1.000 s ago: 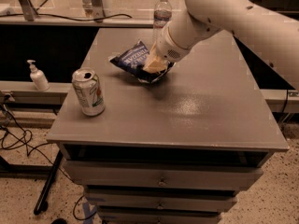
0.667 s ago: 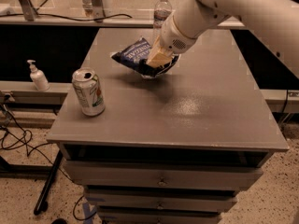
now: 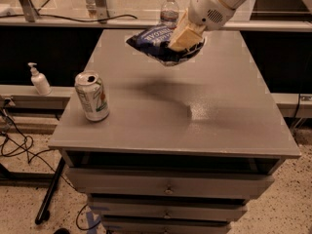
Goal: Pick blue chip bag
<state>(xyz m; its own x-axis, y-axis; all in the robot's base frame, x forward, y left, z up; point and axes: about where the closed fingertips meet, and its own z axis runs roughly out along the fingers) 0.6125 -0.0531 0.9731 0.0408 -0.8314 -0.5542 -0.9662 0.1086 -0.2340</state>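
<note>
One gripper (image 3: 184, 37) hangs over the far half of the desk (image 3: 219, 111), nearer the far edge than the front and a little right of the middle. Its pale fingers (image 3: 181, 33) are clamped on the one blue chip bag (image 3: 153, 40), pinching the bag's right end. The bag sticks out to the left of the gripper, crumpled, with white lettering facing up. It is off the desk top and touches nothing but the gripper; one soft shadow (image 3: 156, 89) lies on the surface below it, toward the middle of the desk. The single white arm (image 3: 219, 1) comes in from above the far right corner.

One soda can (image 3: 91, 96), silver and green with its tab open, stands upright near the left edge, toward the front left corner, well apart from the bag. One clear water bottle (image 3: 169, 12) stands upright at the far edge, just behind the bag. One white pump bottle (image 3: 39, 79) stands on a ledge beyond the left edge. Three drawer fronts (image 3: 168, 185) stack under the front edge.
</note>
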